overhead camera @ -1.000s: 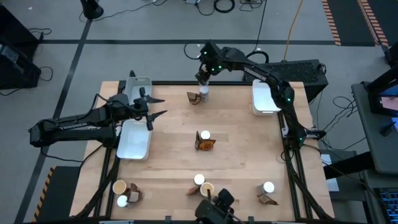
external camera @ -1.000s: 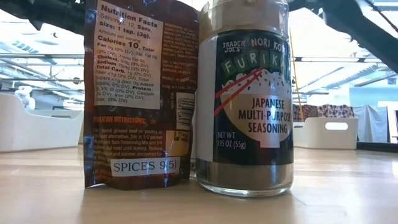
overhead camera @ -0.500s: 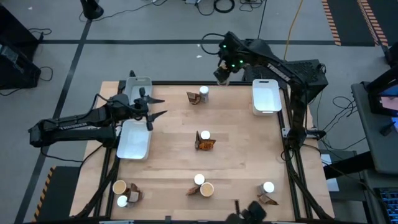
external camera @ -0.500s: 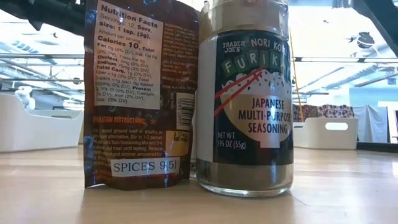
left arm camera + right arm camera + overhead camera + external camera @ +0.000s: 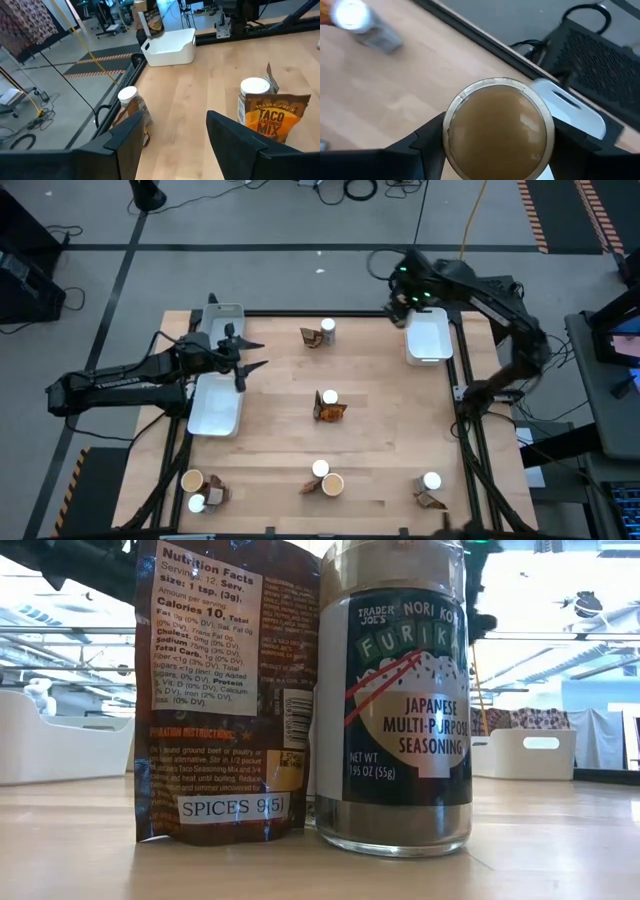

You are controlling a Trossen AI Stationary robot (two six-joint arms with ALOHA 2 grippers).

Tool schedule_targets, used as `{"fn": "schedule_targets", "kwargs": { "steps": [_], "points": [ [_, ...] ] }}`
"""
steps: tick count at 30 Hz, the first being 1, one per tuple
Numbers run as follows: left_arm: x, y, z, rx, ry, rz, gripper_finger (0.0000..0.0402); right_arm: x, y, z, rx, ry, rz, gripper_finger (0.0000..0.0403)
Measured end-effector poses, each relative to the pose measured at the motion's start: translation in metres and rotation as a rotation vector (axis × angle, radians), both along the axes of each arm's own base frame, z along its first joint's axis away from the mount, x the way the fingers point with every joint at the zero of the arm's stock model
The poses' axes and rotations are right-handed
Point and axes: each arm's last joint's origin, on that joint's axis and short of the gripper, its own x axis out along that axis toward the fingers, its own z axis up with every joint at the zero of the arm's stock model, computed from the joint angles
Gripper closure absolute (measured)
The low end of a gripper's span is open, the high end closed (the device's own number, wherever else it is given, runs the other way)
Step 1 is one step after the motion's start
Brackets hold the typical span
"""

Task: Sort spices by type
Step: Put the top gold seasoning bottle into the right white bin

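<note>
My right gripper (image 5: 404,304) is shut on a tan-topped jar (image 5: 497,131) above the far end of the right white tray (image 5: 430,345); the left wrist view also shows this jar (image 5: 150,19) over the tray. My left gripper (image 5: 246,352) hangs open over the far end of a left white tray (image 5: 213,408) and holds nothing. Groups of spices stand on the table: a white-lidded jar (image 5: 327,328) with a brown packet (image 5: 311,337) at the far middle, a jar and packet (image 5: 329,404) in the centre, and others along the near edge. My right gripper pinches the tan-topped jar between its two fingers (image 5: 422,145), on two opposite sides just under the bottom's rim (image 5: 448,134). The fingers come steeply from above. The jar hangs upside down, bottom up and clear of the table; the bottom hides its body.
A second white tray (image 5: 226,317) lies at the far left corner. Near edge: a tan jar, white jar and packet (image 5: 200,490) at left, another group (image 5: 324,478) in the middle, a white jar and packet (image 5: 431,488) at right. A packet (image 5: 225,690) and furikake jar (image 5: 395,700) fill the low view.
My right gripper has travelled along the far edge toward the table's right edge, from above the far middle jar and packet to the far end of the right tray, carrying the tan-topped jar clear of the table. The white-lidded jar and packet stayed in place.
</note>
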Motion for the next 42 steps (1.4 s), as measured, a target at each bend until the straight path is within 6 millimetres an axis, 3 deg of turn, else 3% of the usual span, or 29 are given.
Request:
{"fn": "schedule_targets", "kwargs": {
  "steps": [5, 12, 24, 35, 42],
  "points": [
    [0.001, 0.0, 0.002, 0.006, -0.024, 0.0, 0.0183, -0.039, 0.003, -0.027, 0.0, 0.02, -0.039, 0.0153],
    [0.001, 0.0, 0.004, 0.007, -0.042, 0.002, 0.0183, -0.062, -0.011, -0.066, -0.013, -0.002, -0.019, 0.0151],
    [0.001, 0.0, 0.004, 0.009, -0.041, 0.001, 0.0183, -0.077, -0.031, -0.082, -0.046, -0.036, 0.082, 0.015],
    [0.001, 0.0, 0.005, 0.013, -0.047, 0.0, 0.0183, -0.07, -0.055, -0.115, 0.015, 0.031, 0.146, 0.015],
    [0.001, 0.0, 0.005, 0.015, -0.046, 0.0, 0.0183, -0.067, -0.062, -0.123, 0.005, 0.055, 0.206, 0.0149]
  ]
}}
